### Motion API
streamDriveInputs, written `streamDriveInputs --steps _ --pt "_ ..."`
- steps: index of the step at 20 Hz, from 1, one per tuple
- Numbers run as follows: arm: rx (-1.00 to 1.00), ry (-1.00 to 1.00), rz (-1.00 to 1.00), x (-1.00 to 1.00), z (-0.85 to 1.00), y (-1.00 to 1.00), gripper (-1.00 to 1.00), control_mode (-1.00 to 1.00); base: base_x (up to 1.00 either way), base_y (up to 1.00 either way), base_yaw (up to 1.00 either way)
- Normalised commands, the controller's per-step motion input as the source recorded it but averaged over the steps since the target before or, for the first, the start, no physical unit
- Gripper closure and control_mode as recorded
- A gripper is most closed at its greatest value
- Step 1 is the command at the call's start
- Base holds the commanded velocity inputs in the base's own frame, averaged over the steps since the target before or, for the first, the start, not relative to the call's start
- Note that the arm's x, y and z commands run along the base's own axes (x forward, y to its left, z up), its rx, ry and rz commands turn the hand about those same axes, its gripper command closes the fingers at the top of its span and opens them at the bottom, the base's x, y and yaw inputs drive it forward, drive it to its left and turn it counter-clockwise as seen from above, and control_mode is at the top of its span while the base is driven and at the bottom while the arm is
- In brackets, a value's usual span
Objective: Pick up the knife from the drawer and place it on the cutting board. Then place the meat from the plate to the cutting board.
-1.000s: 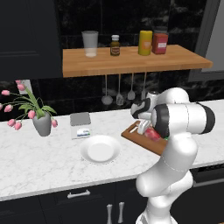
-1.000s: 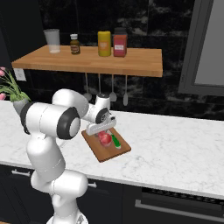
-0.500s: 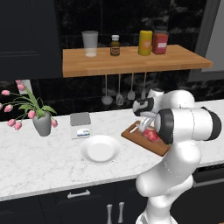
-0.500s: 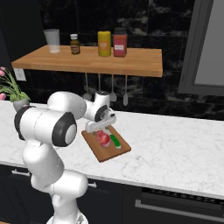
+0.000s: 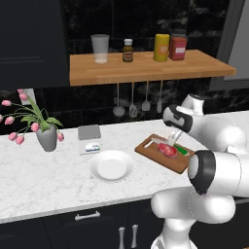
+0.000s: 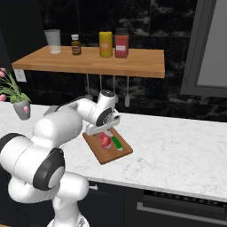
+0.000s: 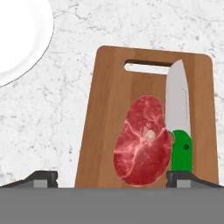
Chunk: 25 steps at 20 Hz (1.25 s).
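**Q:** So where's everything sitting right now?

**A:** Both bits look delivered to me. In my hand view the meat (image 7: 142,141) lies flat on the cutting board (image 7: 109,113), lower middle of the frame, and the knife (image 7: 178,118) lies right alongside it on the right, green handle touching the meat's edge, blade pointing up toward the board's handle slot. The plate (image 7: 22,39) is bare, upper left corner. My gripper (image 7: 111,177) is spread wide, tips at the bottom of the frame on either side of the meat, pinching nothing.

**Q:** Anything that could still go sideways?

**A:** Yeah, I'm hovering close over the meat. If I pull away at a slant instead of straight off, a fingertip could clip the meat or bump the knife handle and shove one off the board. The right tip sits just below that handle, so that's the one I'd worry about.

**Q:** Do the base cams add anything?

**A:** The left base view gives the counter layout: plate (image 5: 111,166) centre, board (image 5: 151,151) right of it, plus a flower vase (image 5: 47,137) and a shelf (image 5: 146,70) above. The right base view shows the board (image 6: 104,155) lying skewed on the counter. Neither shows the knife-to-meat contact clearly, that's only readable from the hand view.
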Motion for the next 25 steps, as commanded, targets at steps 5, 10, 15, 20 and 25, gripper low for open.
streamDriveInputs --steps 5,10,15,20,25 --pt "0.08 0.0 -0.02 -0.79 0.39 -0.1 -1.0 -1.0 0.0 0.0 0.0" --pt "0.05 0.0 -0.01 -0.66 0.53 0.04 -1.0 -1.0 0.0 0.0 0.0" --pt "0.07 0.0 -0.19 -0.69 0.6 0.14 -1.0 -1.0 0.0 0.0 0.0" --pt "0.08 0.0 -0.32 -0.82 0.61 0.16 -1.0 -1.0 0.0 0.0 0.0" --pt "0.05 0.0 -0.36 -0.87 0.58 0.2 -1.0 -1.0 0.0 0.0 0.0"
